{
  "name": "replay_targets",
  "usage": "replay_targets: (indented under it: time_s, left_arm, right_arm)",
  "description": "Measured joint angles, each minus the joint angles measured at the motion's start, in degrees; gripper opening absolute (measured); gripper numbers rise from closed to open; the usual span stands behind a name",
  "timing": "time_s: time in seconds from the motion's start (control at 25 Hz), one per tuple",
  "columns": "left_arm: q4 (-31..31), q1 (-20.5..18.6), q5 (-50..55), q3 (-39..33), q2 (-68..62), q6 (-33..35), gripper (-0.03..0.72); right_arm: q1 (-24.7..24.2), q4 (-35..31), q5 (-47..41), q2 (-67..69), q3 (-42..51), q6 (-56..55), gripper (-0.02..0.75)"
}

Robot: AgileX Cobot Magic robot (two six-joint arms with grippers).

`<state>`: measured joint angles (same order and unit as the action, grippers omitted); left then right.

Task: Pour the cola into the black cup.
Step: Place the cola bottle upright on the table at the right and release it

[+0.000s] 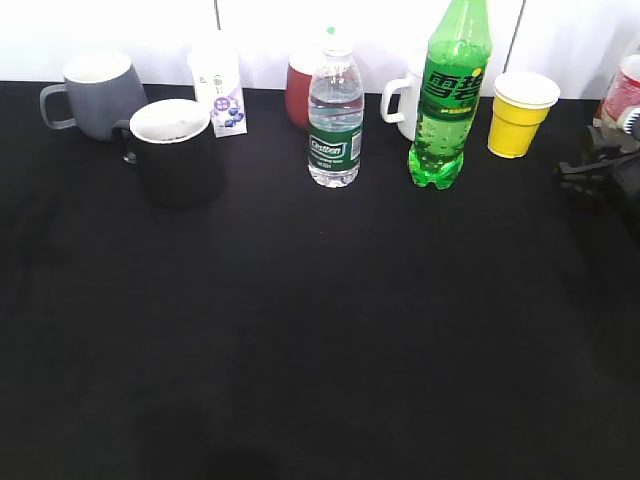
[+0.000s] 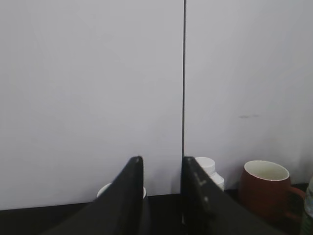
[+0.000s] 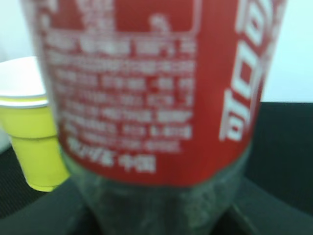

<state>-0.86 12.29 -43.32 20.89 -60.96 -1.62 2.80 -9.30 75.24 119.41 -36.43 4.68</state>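
Close against the right gripper (image 1: 600, 165), the clear cola bottle with the red-and-white label (image 3: 151, 88) sits between its fingers, apparently clamped, at the table's right edge. The left gripper (image 2: 161, 196) is parted, holding nothing. Farther left stands the glossy black cup with white inside (image 1: 175, 150).

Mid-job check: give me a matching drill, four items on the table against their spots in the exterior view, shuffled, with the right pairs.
Items:
1. black cup
2. yellow cup
3. water bottle
4. cola

Places:
A. far right edge, at the right tool
B. middle of the row
C. left, in front of the grey mug
D. just right of the green bottle

Pairs: 1-C, 2-D, 3-B, 4-A
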Motion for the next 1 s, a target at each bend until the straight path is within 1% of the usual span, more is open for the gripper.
replay_targets:
  time_s: [0.16, 0.2, 0.28, 0.32, 0.36, 0.44, 0.64, 1.0]
  left_arm:
    - [0.0, 0.0, 0.0, 0.0, 0.0, 0.0, 0.22]
    - [0.0, 0.0, 0.02, 0.0, 0.0, 0.0, 0.223]
    - [0.0, 0.0, 0.02, 0.0, 0.0, 0.0, 0.226]
    - [0.0, 0.0, 0.02, 0.0, -0.05, 0.0, 0.234]
    - [0.0, 0.0, 0.02, 0.0, -0.05, 0.0, 0.237]
    - [0.0, 0.0, 0.02, 0.0, -0.05, 0.0, 0.239]
    - [0.0, 0.0, 0.02, 0.0, -0.05, 0.0, 0.239]
    - [0.0, 0.0, 0.38, 0.0, -0.05, 0.0, 0.239]
  right_arm:
    - [0.0, 0.66, 0.67, 0.0, 0.58, -1.01, 0.349]
    - [-0.05, 0.87, 0.74, 0.0, 0.6, -1.13, 0.395]
    - [-0.05, 0.95, -1.38, 0.34, 1.11, -1.29, 0.549]
    - [-0.05, 1.01, -2.28, 0.46, 1.27, -1.35, 0.583]
    - [-0.05, 1.01, -3.74, 0.72, 1.45, -1.42, 0.594]
    - [-0.1, 1.06, -4.87, 0.66, 2.9, -3.04, 0.598]
    - [-0.1, 1.07, -6.32, -5.46, 8.72, -3.77, 0.598]
    - [-0.1, 1.37, -5.59, -5.77, 10.36, -3.9, 0.595]
